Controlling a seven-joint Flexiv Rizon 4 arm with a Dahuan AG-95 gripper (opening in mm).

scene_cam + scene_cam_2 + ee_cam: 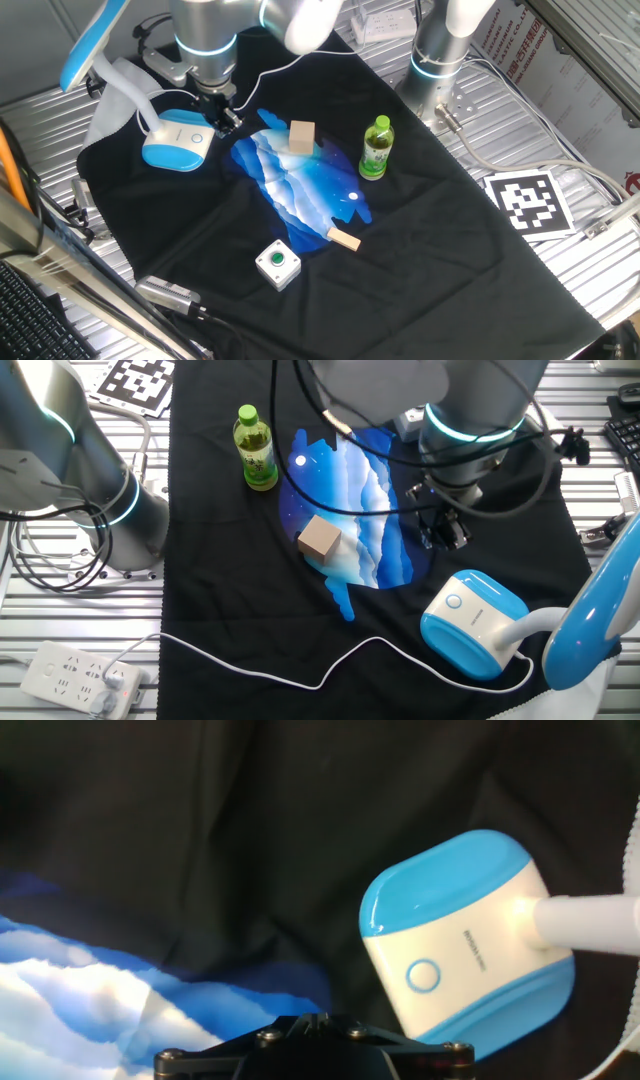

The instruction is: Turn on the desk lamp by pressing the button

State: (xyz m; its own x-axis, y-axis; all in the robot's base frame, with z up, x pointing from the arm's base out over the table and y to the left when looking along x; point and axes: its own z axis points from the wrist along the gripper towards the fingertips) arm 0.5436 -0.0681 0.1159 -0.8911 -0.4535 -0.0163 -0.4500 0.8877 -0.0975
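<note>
The desk lamp's light-blue and white oval base (178, 143) sits on the black cloth at the back left, and its long blue head (90, 45) reaches over the table edge. The base also shows in the other fixed view (472, 622) and the hand view (465, 945). The button (423, 976) is a small pale ring on the base's white top (196, 139) (455, 601). My gripper (218, 115) hangs just beside the base, above the cloth (443, 532). In the hand view the gripper (318, 1018) looks shut and empty, with the button to its right.
A wooden block (301, 136) and a green bottle (375, 148) stand near the blue-white printed patch (300, 185). A small wooden piece (344, 238) and a green push-button box (277, 264) lie nearer the front. A second arm's base (440, 50) stands behind. A power strip (70, 678) trails a white cable.
</note>
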